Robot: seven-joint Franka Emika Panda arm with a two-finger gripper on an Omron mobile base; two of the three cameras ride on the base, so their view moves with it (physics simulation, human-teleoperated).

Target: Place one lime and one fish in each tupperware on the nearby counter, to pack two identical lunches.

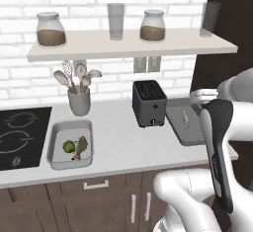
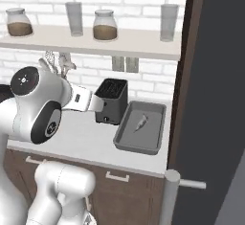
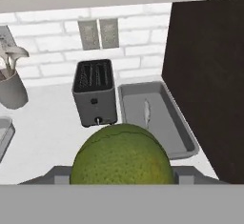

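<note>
One lime (image 3: 122, 155) sits clamped in the gripper (image 3: 122, 173), above the desk (image 1: 118, 147) before the toaster (image 3: 94, 92). The grey tupperware (image 2: 125, 138) holds a silvery fish (image 2: 141, 122); the whitish tupperware (image 1: 55, 159) holds another lime (image 1: 68, 146) and a brown fish (image 1: 81, 147).

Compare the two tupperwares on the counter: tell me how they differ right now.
The whitish tupperware sits at the left near the utensil cup and holds a lime and a brown fish. The darker grey tupperware sits right of the toaster and holds only a silvery fish. Both are shallow, rectangular and open.
</note>
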